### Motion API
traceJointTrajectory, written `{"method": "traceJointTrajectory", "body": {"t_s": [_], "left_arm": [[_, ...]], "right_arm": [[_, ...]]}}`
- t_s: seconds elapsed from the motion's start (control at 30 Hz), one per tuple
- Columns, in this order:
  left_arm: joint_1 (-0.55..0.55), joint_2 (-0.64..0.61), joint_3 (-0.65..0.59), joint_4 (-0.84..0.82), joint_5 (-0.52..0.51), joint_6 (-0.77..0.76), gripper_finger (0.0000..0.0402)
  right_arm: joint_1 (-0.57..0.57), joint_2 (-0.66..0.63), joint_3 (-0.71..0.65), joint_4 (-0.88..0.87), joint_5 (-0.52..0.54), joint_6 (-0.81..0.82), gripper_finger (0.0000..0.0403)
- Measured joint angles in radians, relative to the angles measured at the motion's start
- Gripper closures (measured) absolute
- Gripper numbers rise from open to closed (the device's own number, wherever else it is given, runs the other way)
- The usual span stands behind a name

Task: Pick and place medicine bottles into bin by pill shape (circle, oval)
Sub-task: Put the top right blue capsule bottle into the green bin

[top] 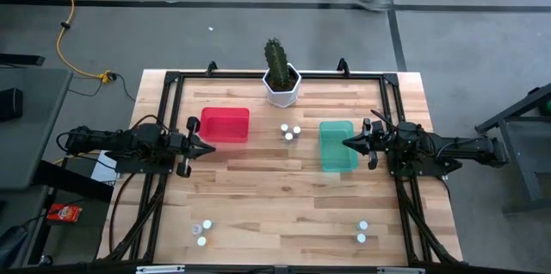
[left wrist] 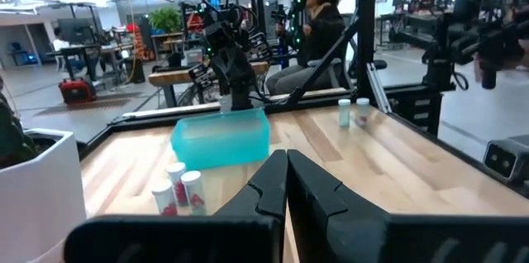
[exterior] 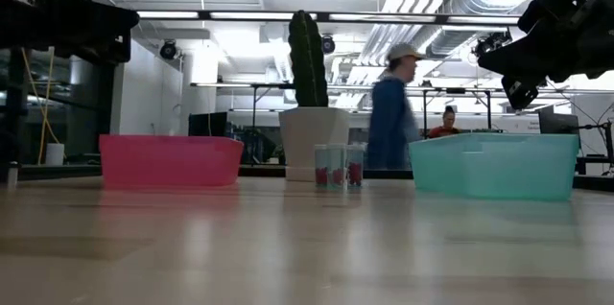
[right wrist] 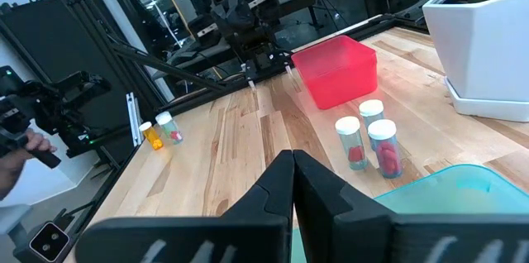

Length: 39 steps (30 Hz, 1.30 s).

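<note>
Three small white-capped medicine bottles (top: pixel 290 133) stand on their bases in a cluster at the table's middle, between the red bin (top: pixel 225 125) and the teal bin (top: pixel 337 145); they also show in the right wrist view (right wrist: pixel 372 137). Three more bottles (top: pixel 201 231) stand near the front left, one with an orange body (right wrist: pixel 153 136). Two bottles (top: pixel 362 232) stand near the front right. My left gripper (top: pixel 207 147) is shut and empty, hovering beside the red bin's near left corner. My right gripper (top: pixel 349 143) is shut and empty above the teal bin's right edge.
A white hexagonal pot (top: pixel 281 86) with a cactus stands at the far middle edge. A black frame (top: pixel 172 80) runs around the table. People show in the room beyond the table (exterior: pixel 389 113). Bare wood lies between the bins and the front bottles.
</note>
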Motion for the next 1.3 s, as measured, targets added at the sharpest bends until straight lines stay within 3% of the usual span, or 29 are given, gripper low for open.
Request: {"method": "traceJointTrajectory", "body": {"t_s": [0.13, 0.27, 0.33, 0.4, 0.53, 0.63, 0.83, 1.0, 1.13, 1.3], "left_arm": [[0.0, 0.0, 0.0, 0.051, 0.0, -0.014, 0.0401], [0.0, 0.0, 0.0, 0.093, 0.003, -0.1, 0.0401], [0.0, 0.0, 0.0, 0.11, 0.001, -0.151, 0.0401], [0.001, 0.0, 0.0, 0.111, -0.011, -0.153, 0.0401], [0.003, 0.0, 0.0, 0.117, -0.1, -0.136, 0.0401], [0.003, 0.0, 0.0, 0.149, -0.126, -0.128, 0.0401], [0.003, 0.0, 0.0, 0.209, -0.133, -0.081, 0.0401], [0.003, 0.0, 0.0, 0.203, -0.133, -0.085, 0.0401], [0.003, 0.0, 0.0, 0.197, -0.134, -0.091, 0.0401], [0.003, 0.0, 0.0, 0.197, -0.134, -0.091, 0.0401]], "right_arm": [[0.0, 0.001, 0.0, 0.033, 0.027, 0.027, 0.0402], [0.0, 0.0, 0.0, 0.169, 0.201, 0.002, 0.0402], [0.0, 0.004, 0.0, 0.261, 0.239, 0.006, 0.0402], [0.0, 0.012, 0.0, 0.375, 0.194, -0.007, 0.0402], [0.001, 0.064, 0.001, 0.601, -0.018, -0.045, 0.0402], [0.001, 0.141, 0.035, 0.652, -0.05, -0.057, 0.0402], [0.0, 0.424, 0.201, 0.582, 0.026, -0.138, 0.0402], [-0.005, 0.7, 0.394, 0.359, 0.139, -0.184, 0.0387], [-0.026, 0.91, 0.541, 0.175, 0.216, -0.18, 0.0345], [-0.056, 1.156, 0.695, 0.055, 0.181, -0.208, 0.0276]]}}
